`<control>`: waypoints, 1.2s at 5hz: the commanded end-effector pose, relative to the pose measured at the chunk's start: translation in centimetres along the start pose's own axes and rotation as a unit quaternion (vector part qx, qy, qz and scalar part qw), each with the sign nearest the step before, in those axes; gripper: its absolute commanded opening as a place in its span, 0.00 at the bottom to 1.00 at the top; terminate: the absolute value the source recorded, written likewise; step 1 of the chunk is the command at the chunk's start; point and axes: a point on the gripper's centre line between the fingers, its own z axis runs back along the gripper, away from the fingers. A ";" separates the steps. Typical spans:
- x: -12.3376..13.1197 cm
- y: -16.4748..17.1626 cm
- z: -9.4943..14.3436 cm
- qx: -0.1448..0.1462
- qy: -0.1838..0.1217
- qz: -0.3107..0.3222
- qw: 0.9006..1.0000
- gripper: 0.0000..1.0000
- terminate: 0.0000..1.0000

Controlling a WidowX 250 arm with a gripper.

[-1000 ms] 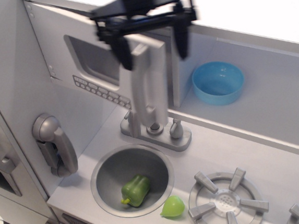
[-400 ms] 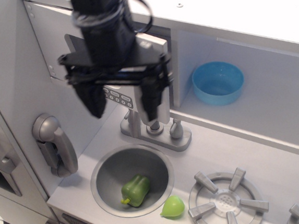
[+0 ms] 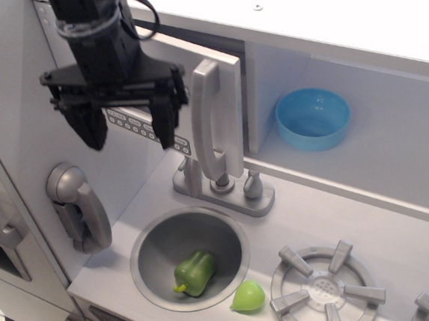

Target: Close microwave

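Note:
The microwave door [image 3: 217,66] is white with a row of small buttons [image 3: 140,129] and a tall silver handle [image 3: 209,119]. It stands nearly shut, with a thin dark gap along its top edge. My black gripper [image 3: 125,131] hangs in front of the door's window, left of the handle. Its two fingers [image 3: 163,121] are spread apart and hold nothing. The arm hides most of the window.
A blue bowl [image 3: 313,118] sits in the open compartment to the right. A grey toy phone [image 3: 79,206] hangs on the left wall. Below are a faucet [image 3: 223,186], a sink [image 3: 150,245] holding a green pepper [image 3: 194,273], a small green fruit [image 3: 247,297] and a burner [image 3: 323,286].
My gripper has moved down from above the handle and then left across the door front. The door has swung in toward the cabinet, its handle now closer to the frame.

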 end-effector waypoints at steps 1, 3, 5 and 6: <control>4.1 1.6 1.4 0.003 -0.037 0.053 0.998 1.00 0.00; 5.8 0.7 1.7 -0.001 -0.040 0.076 0.996 1.00 0.00; 6.6 0.0 1.9 -0.004 -0.040 0.090 0.995 1.00 0.00; 5.6 0.7 1.8 0.000 -0.041 0.069 0.997 1.00 0.00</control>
